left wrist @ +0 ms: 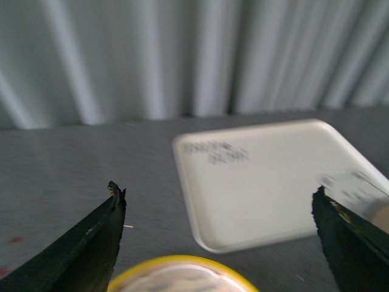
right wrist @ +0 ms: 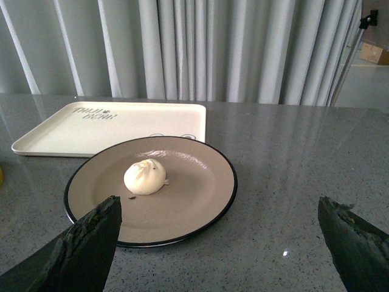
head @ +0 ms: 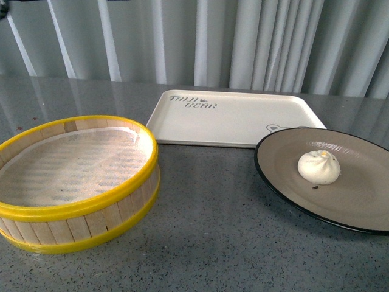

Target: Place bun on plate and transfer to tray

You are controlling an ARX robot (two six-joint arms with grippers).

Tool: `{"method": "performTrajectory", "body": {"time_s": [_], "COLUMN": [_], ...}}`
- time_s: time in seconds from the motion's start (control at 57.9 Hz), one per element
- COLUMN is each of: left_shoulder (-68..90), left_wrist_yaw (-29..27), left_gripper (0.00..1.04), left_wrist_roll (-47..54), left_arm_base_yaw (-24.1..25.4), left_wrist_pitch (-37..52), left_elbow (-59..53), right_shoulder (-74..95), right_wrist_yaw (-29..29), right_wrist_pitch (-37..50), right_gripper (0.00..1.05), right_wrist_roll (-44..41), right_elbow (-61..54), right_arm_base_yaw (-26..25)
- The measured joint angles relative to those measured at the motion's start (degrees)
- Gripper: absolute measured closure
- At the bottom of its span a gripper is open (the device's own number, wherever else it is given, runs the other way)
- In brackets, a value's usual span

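The white pleated bun (head: pixel 318 166) lies on the beige plate with a black rim (head: pixel 358 201) at the right of the table. The cream tray (head: pixel 243 121) lies flat behind it, its lettering at the far left corner. Neither gripper shows in the front view. In the right wrist view the bun (right wrist: pixel 145 177) sits on the plate (right wrist: pixel 194 201), with the tray (right wrist: pixel 121 125) beyond; my right gripper (right wrist: pixel 219 213) is open and empty, over the plate's near edge. In the blurred left wrist view my left gripper (left wrist: pixel 216 204) is open and empty, with the tray (left wrist: pixel 267 182) beyond it.
A yellow-rimmed bamboo steamer basket (head: pixel 79 210) stands at the front left, with a white liner inside; its rim (left wrist: pixel 182 274) shows just below my left gripper. Grey curtains hang behind the grey speckled table (head: pixel 213 237).
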Motion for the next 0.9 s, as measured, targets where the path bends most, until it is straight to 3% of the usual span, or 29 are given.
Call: {"method": "performTrajectory", "body": {"time_s": [0.035,0.173,0.467,0.898], "left_shoulder": [-3.48,-16.55,-28.15,-40.26], "left_wrist_yaw": [-2.58,0.15,1.44,1.36], "left_gripper": [0.26,0.51,1.01,1.01], "left_wrist_roll": [-0.37,-1.2,-1.79,-1.68], "left_arm_base_yaw": [2.03,9.75,9.9,9.9], "left_wrist_pitch": [3.85,6.6,10.01,8.66], "left_elbow": [-4.72,-20.11,-36.15,-46.71], "right_shoulder": [0.0,0.0,0.0,0.0], "right_wrist_yaw": [-0.07,0.02,0.02,0.0], "right_wrist_pitch": [0.0,0.0,0.0,0.0], "right_gripper": [0.08,0.08,0.08,0.08], "right_wrist_roll": [0.0,0.02,0.02,0.0], "right_elbow": [0.0,0.0,0.0,0.0], "right_arm_base_yaw": [0.0,0.0,0.0,0.0]}}
